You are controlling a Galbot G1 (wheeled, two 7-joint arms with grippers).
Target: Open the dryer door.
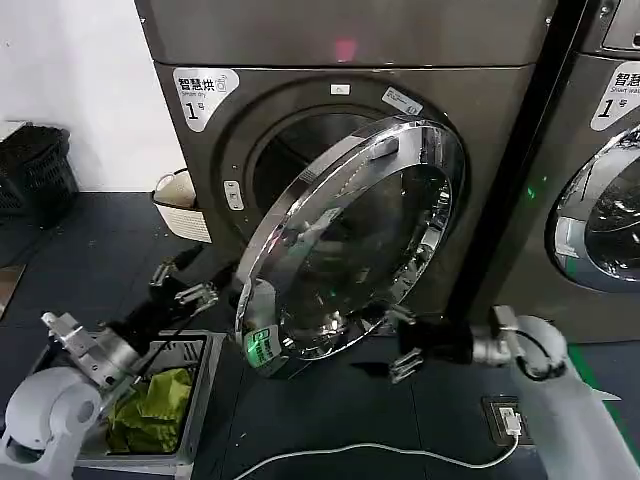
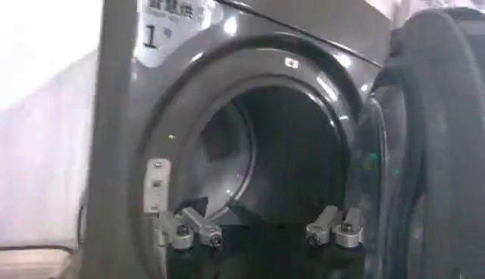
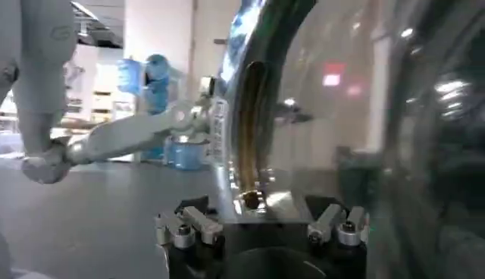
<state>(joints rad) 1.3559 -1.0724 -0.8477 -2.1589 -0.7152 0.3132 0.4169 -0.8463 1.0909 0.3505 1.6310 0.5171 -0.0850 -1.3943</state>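
Note:
The dryer (image 1: 490,120) is a bronze-grey machine with a "1" label. The dryer door (image 1: 350,240), chrome-rimmed with dark glass, stands swung partly out, and the drum opening (image 1: 290,150) shows behind it. My left gripper (image 1: 185,283) is open, left of the door's lower edge and apart from it. In the left wrist view that gripper (image 2: 259,230) faces the drum, with the door (image 2: 432,152) beside it. My right gripper (image 1: 402,340) is open at the door's lower right rim. In the right wrist view the chrome rim (image 3: 254,114) lies in line between the spread fingers (image 3: 189,227), untouched.
A second similar machine (image 1: 610,180) stands at the right. A black basket (image 1: 35,170) and a white basket (image 1: 180,200) sit at the left by the wall. A grey bin (image 1: 205,390) with green cloth is under my left arm. A white cable (image 1: 380,450) crosses the floor.

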